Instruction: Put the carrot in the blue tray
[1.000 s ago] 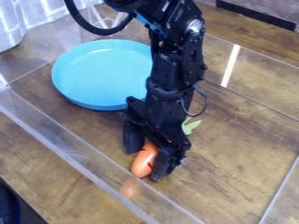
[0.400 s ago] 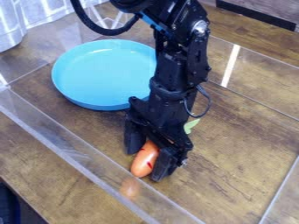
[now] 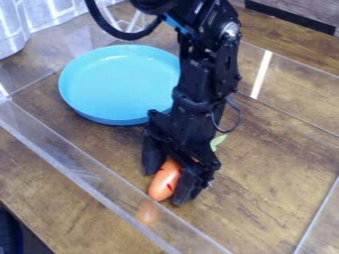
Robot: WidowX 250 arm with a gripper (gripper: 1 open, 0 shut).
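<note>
No readable brand or label anywhere. Pincer [image 3: 176,187] spread wide, tips down around the orange carrot [image 3: 165,181], green top peeking out behind. Lying on the brown wooden table [image 3: 73,189], outside the blue tray [image 3: 117,83], near its rim.

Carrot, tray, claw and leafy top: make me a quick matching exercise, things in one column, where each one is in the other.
Things
1. Carrot
2. Blue tray
3. Claw
4. Leafy top

Places and states
A. Pale green, peeking out beside the black arm
B. Open, reaching down around the orange body
C. Outside the tray, partly hidden by the claw
D. Round and bright, partly hidden behind the arm

Right pairs: 1-C, 2-D, 3-B, 4-A
</note>
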